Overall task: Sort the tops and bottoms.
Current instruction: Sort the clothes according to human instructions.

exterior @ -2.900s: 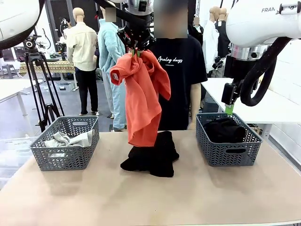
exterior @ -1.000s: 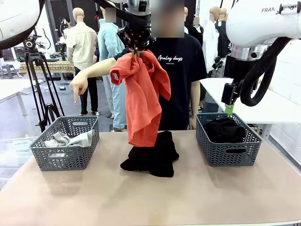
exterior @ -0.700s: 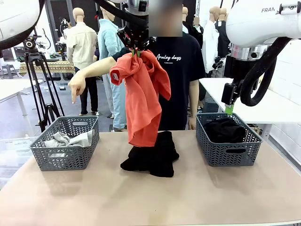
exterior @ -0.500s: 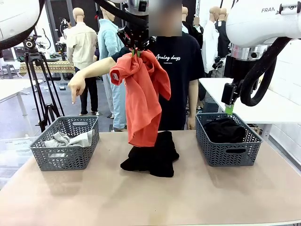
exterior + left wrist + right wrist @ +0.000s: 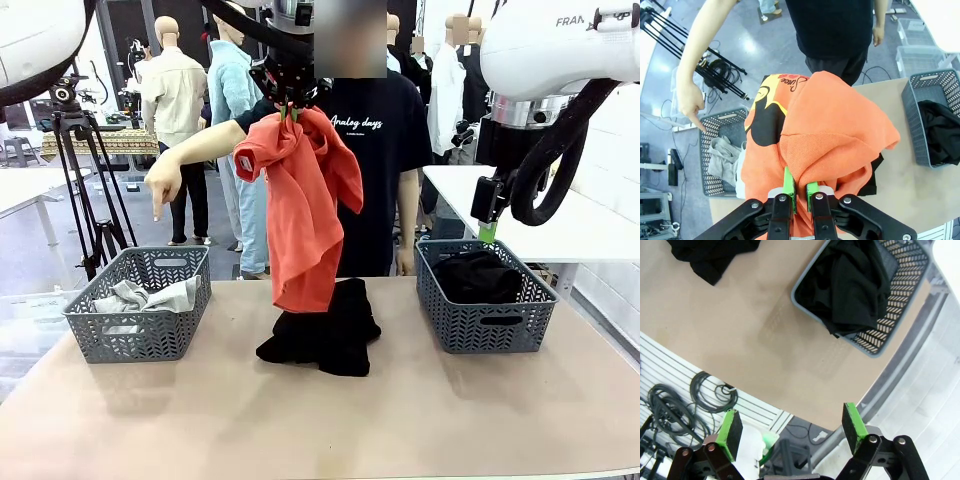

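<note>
The sorting is judged to be about half done. A loose black garment [image 5: 325,338] is left lying in the middle of the table [image 5: 320,425] and is taken here as the reference. Well to its left, a left basket [image 5: 92,338] is seen with a grey top [image 5: 140,296] lying inside. Well to its right, a right basket [image 5: 482,326] is filled with a second black garment [image 5: 478,275]. Directly above the loose black garment, the orange-red top [image 5: 305,210] is held up in the air, its hem hanging just over that garment. It is pinched at a fold by the left gripper [image 5: 801,192], whose green pads are clamped on the cloth. High to the right of the loose black garment, near the right basket, the right gripper [image 5: 791,427] is kept empty, with its jaws spread wide. Up and to the left of the garment, a person's hand [image 5: 163,185] is pointed down toward the left basket. Two placements are judged to be left: the orange-red top, probably into the left basket, and the loose black garment, probably into the right one.
</note>
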